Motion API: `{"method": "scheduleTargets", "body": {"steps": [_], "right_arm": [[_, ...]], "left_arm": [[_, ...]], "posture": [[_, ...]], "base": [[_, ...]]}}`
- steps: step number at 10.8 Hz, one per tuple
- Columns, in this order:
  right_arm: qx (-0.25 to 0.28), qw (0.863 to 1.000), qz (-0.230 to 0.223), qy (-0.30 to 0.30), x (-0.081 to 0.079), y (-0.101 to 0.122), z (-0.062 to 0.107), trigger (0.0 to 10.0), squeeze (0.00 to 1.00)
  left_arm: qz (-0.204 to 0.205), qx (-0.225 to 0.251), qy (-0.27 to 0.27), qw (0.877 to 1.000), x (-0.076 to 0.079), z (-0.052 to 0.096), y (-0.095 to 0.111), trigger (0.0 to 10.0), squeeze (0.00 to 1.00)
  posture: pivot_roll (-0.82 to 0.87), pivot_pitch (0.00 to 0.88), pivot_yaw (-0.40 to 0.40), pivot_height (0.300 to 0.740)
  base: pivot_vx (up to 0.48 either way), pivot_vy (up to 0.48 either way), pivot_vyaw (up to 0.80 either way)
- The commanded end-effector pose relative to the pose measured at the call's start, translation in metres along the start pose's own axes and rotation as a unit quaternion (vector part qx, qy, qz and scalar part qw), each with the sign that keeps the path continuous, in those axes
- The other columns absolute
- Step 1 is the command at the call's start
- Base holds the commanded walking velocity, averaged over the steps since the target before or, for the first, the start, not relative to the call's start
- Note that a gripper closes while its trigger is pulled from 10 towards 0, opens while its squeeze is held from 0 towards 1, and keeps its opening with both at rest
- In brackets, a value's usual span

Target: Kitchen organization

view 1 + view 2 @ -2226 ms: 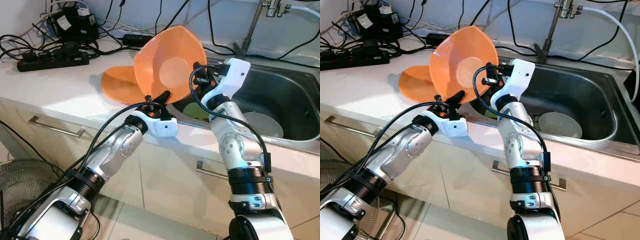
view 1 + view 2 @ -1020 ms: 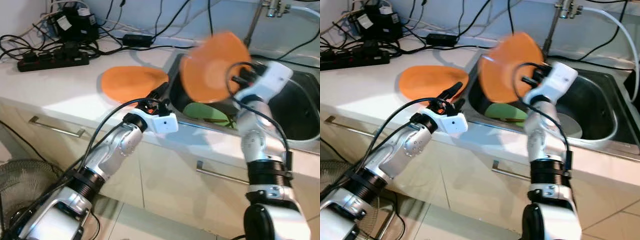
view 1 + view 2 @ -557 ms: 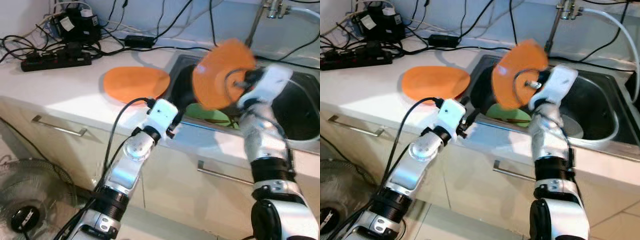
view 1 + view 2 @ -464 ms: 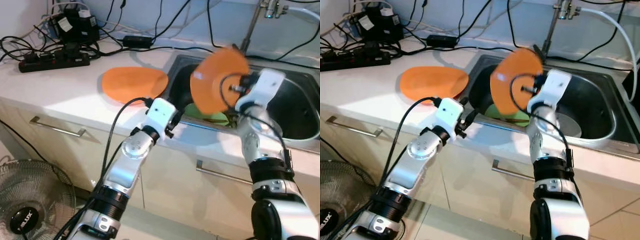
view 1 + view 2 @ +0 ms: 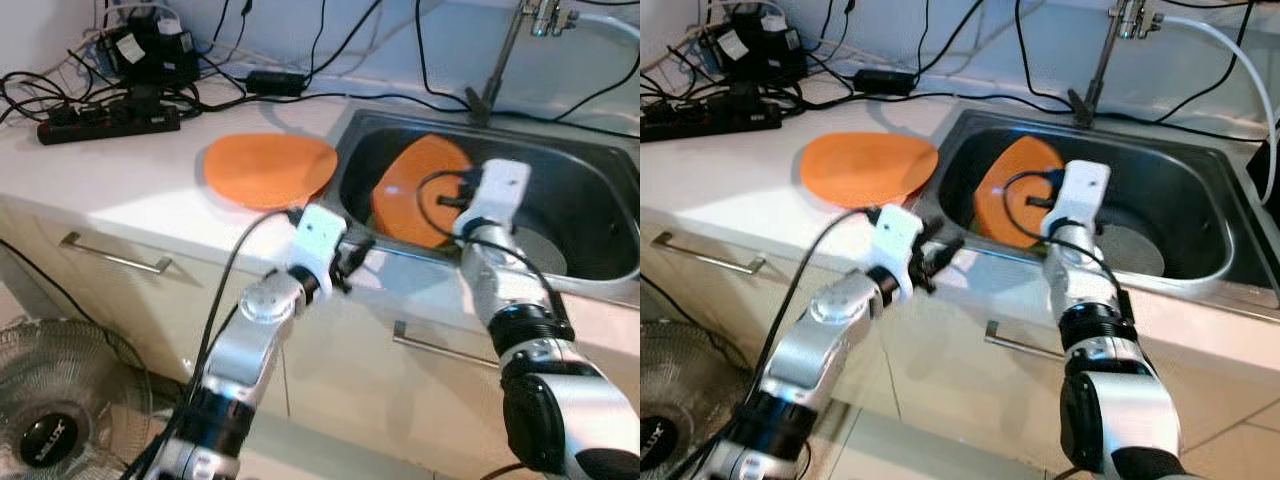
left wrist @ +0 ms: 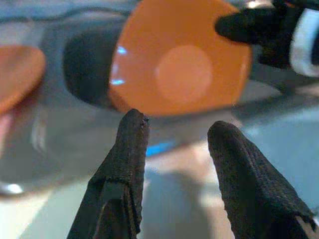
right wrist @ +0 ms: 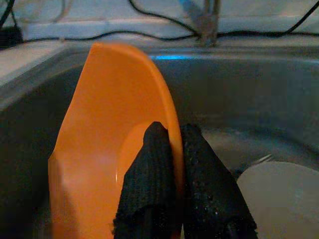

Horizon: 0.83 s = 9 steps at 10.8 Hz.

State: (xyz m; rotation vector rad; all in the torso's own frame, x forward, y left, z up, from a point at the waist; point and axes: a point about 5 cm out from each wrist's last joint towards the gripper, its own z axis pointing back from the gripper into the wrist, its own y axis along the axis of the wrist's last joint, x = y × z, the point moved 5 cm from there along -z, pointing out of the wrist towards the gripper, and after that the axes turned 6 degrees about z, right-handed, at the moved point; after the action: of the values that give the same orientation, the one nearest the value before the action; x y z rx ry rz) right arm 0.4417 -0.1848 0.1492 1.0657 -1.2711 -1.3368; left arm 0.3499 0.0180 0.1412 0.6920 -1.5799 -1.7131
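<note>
An orange plate (image 5: 412, 190) stands tilted on its edge inside the steel sink (image 5: 590, 205), leaning toward the sink's left wall. My right gripper (image 7: 174, 130) is shut on its rim, one finger on each face of the orange plate (image 7: 99, 149). A second orange plate (image 5: 268, 168) lies flat on the white counter just left of the sink. My left gripper (image 6: 177, 124) is open and holds nothing; it hovers at the counter's front edge by the sink's near left corner, pointing at the held orange plate (image 6: 179, 64).
A white plate (image 5: 1132, 250) lies on the sink floor to the right of the held plate. The faucet (image 5: 505, 50) rises behind the sink. A power strip (image 5: 100, 120) and tangled cables crowd the back left counter. A fan (image 5: 45, 425) stands on the floor.
My right gripper has lowered the orange plate from above the sink rim down into the basin, hiding the green item there. The left arm has shifted a little along the counter's edge.
</note>
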Motion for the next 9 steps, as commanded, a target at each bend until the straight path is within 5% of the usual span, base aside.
{"method": "scheduleTargets", "body": {"steps": [1,5,7,8,9], "right_arm": [[0.027,1.000,0.001,0.007,-0.005,0.017,-0.003,10.0,0.00],[0.009,0.999,0.004,0.040,-0.025,0.009,-0.004,10.0,0.00],[0.008,0.999,0.001,0.051,-0.030,0.008,-0.004,10.0,0.83],[0.006,0.998,0.003,0.055,-0.032,0.007,-0.004,10.0,1.00],[0.004,0.998,0.007,0.058,-0.033,0.005,-0.003,10.0,0.61]], "left_arm": [[0.001,-0.009,-0.013,1.000,0.006,0.001,-0.001,10.0,0.00],[0.022,-0.032,-0.023,0.999,0.015,0.010,-0.006,10.0,0.00],[0.023,-0.035,-0.021,0.999,0.015,0.012,-0.006,10.0,0.00],[0.023,-0.037,-0.019,0.999,0.015,0.013,-0.005,10.0,0.00],[0.022,-0.039,-0.018,0.999,0.015,0.013,-0.006,10.0,0.00]], "posture": [[0.21,0.009,-0.008,0.740],[0.24,0.018,-0.015,0.740],[0.24,0.021,-0.018,0.740],[0.24,0.028,-0.019,0.740],[0.24,0.032,-0.019,0.740]], "base": [[0.000,0.000,0.00],[0.000,0.000,0.00],[0.000,0.000,0.00],[0.000,0.000,0.00],[0.000,0.000,0.00]]}}
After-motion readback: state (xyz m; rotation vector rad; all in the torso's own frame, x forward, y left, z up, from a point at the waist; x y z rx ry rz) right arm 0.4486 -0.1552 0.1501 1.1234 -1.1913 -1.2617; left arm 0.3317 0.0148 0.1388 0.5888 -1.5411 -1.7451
